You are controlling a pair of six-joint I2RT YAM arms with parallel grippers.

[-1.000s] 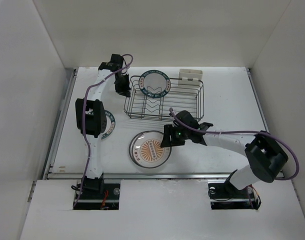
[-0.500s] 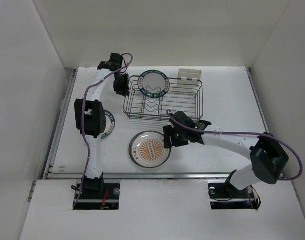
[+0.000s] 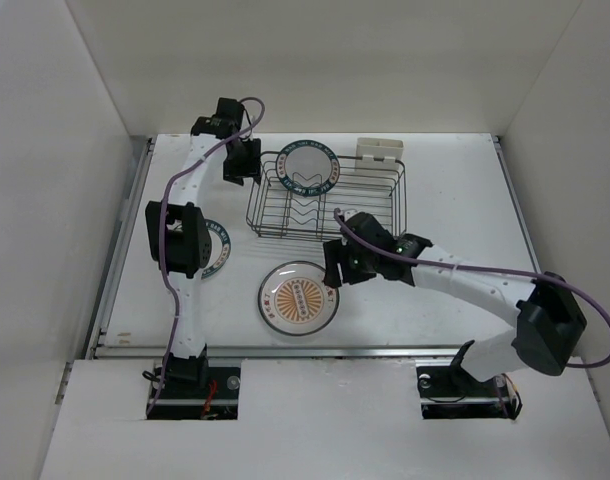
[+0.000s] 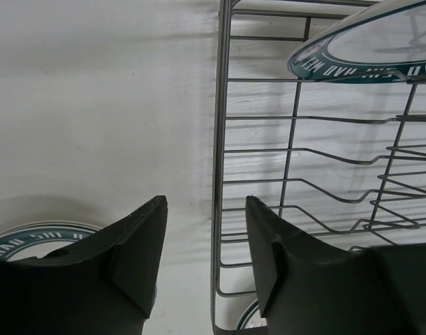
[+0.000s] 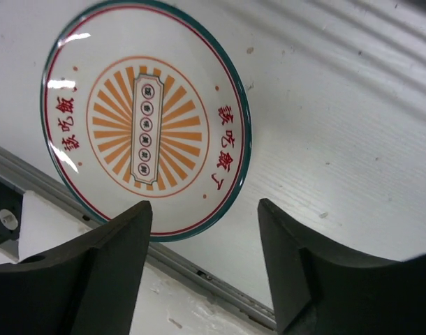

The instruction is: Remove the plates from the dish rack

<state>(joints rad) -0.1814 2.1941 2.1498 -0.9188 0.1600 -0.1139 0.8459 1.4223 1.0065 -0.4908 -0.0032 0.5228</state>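
The dish rack (image 3: 370, 200) stands at the back middle of the table, with one teal-rimmed plate (image 3: 308, 167) upright in its far left corner. My left gripper (image 3: 242, 172) is open and empty; in the left wrist view (image 4: 206, 209) its fingers straddle the rack's left rim wire (image 4: 218, 139), with the racked plate (image 4: 366, 42) ahead. An orange sunburst plate (image 3: 298, 297) lies flat on the table in front. My right gripper (image 3: 333, 270) is open and empty just right of it, and the right wrist view (image 5: 206, 216) shows that plate (image 5: 147, 118) beyond the fingertips.
A second teal-rimmed plate (image 3: 217, 248) lies on the table at the left, partly under my left arm. A white caddy (image 3: 382, 150) hangs on the rack's far edge. A metal rail (image 5: 220, 286) runs along the table's near edge. White walls enclose the sides.
My right gripper has drawn back from the sunburst plate's right edge, toward the rack. My left gripper has shifted slightly along the rack's left side.
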